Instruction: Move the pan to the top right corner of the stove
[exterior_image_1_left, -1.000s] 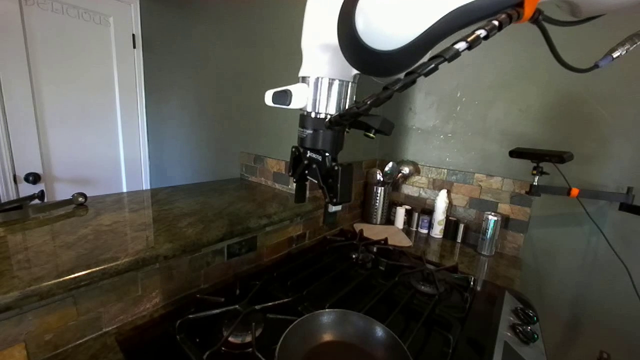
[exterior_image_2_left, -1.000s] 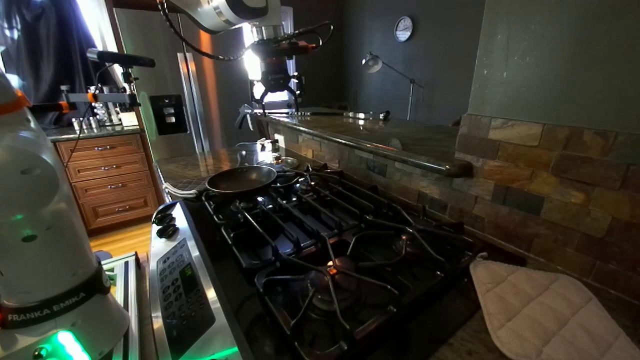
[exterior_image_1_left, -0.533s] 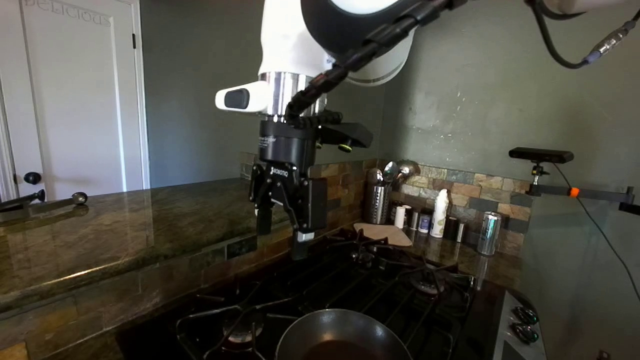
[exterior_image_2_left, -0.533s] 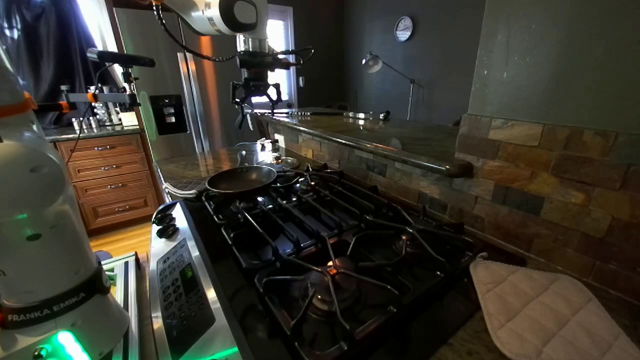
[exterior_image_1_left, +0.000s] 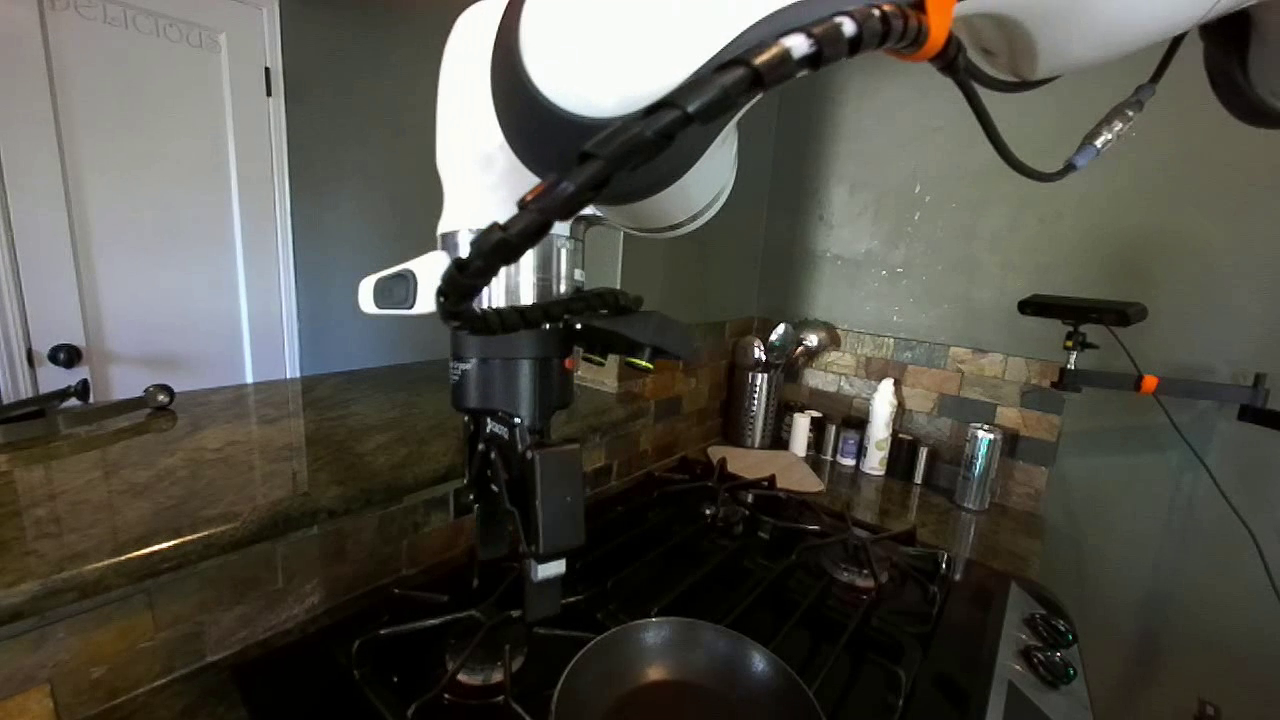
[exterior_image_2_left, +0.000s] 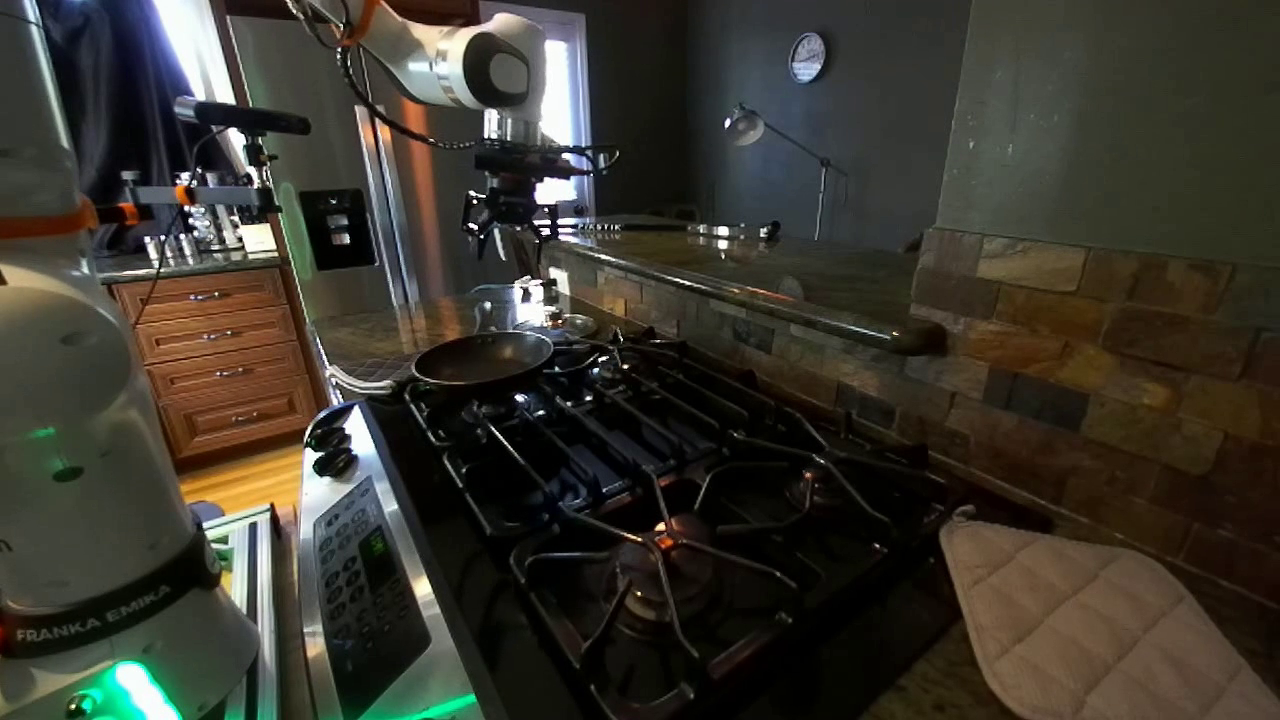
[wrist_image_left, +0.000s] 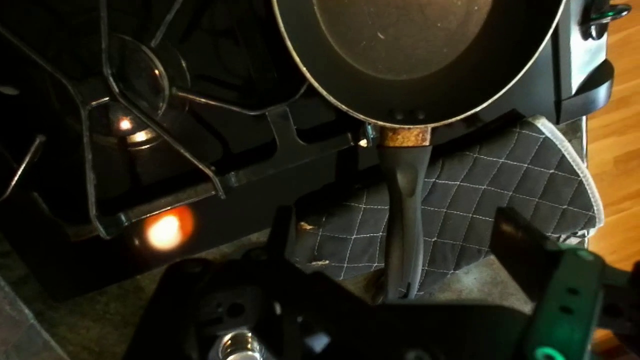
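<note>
Black pan is cropped by the wrist view's top.

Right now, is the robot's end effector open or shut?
Open: in the wrist view, its fingers stand apart, the pan's handle visible between them.

In an exterior view, we find the frying pan on the far left corner of the stove, the control panel along its left, a pot holder at near right, the raised countertop behind. In the wrist view, the handle runs over a cloth pad, between the gripper's fingers.
</note>
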